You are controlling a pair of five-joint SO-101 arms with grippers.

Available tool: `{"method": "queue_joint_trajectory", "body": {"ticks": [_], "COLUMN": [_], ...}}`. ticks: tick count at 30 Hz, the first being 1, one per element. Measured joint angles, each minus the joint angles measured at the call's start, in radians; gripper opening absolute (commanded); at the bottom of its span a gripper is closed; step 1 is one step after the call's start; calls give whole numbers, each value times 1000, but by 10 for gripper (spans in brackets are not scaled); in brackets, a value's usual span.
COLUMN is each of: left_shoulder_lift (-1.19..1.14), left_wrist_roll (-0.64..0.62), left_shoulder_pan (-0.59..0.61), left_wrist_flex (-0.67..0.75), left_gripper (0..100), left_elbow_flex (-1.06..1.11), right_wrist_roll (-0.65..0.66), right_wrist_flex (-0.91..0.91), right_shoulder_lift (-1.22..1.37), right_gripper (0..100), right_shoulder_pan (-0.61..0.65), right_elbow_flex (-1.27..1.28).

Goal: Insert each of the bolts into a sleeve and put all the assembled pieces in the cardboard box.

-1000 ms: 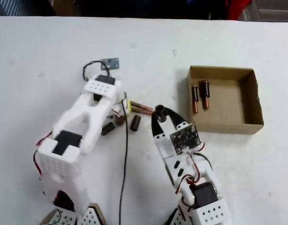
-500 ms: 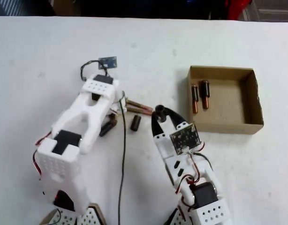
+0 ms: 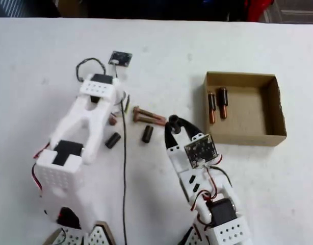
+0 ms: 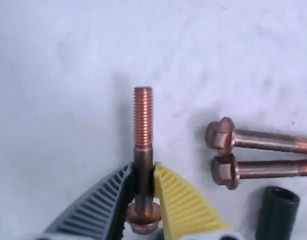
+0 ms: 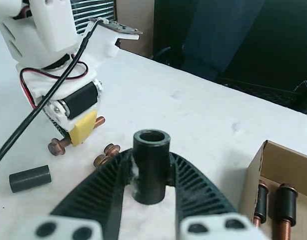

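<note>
2 pieces (image 3: 217, 105) in the box (image 3: 279, 109); left claw (image 4: 143, 172) pinches a bolt (image 4: 143, 115), right claw (image 5: 151, 165) a sleeve (image 5: 151, 145) (2 loose bolts (image 3: 149, 116), 2 loose sleeves (image 3: 147, 133) remain).

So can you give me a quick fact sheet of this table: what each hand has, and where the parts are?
Left hand: shut on a bolt, gripped near its head
Right hand: shut on an upright sleeve
Loose bolts: two, side by side between the arms
Loose sleeves: two, lying on the table
Cardboard box: holds two assembled pieces
</note>
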State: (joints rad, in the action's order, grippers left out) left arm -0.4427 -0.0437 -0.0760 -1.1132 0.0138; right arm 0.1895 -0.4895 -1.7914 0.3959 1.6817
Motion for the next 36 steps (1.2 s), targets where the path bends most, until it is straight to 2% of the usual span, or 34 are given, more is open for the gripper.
{"method": "queue_joint_trajectory", "body": {"ticks": [3, 8, 19, 30, 36], "left_shoulder_lift": [0, 23, 342, 434, 537], "left_wrist_roll": [127, 258, 422, 724, 756], "left_shoulder_pan": [29, 78, 117, 302, 365], "left_wrist_flex": [0, -18, -264, -505, -575], "left_gripper": [34, 33, 34, 31, 31], "left_elbow_flex": [0, 0, 0, 0, 0], "right_wrist_roll": [0, 0, 0, 0, 0], "right_wrist_flex": [0, 0, 0, 0, 0], "right_shoulder_lift": [0, 0, 0, 0, 0], "right_gripper": [16, 16, 16, 16, 16], "right_shoulder_pan": [0, 0, 0, 0, 0], "right_elbow_flex": [0, 0, 0, 0, 0]}}
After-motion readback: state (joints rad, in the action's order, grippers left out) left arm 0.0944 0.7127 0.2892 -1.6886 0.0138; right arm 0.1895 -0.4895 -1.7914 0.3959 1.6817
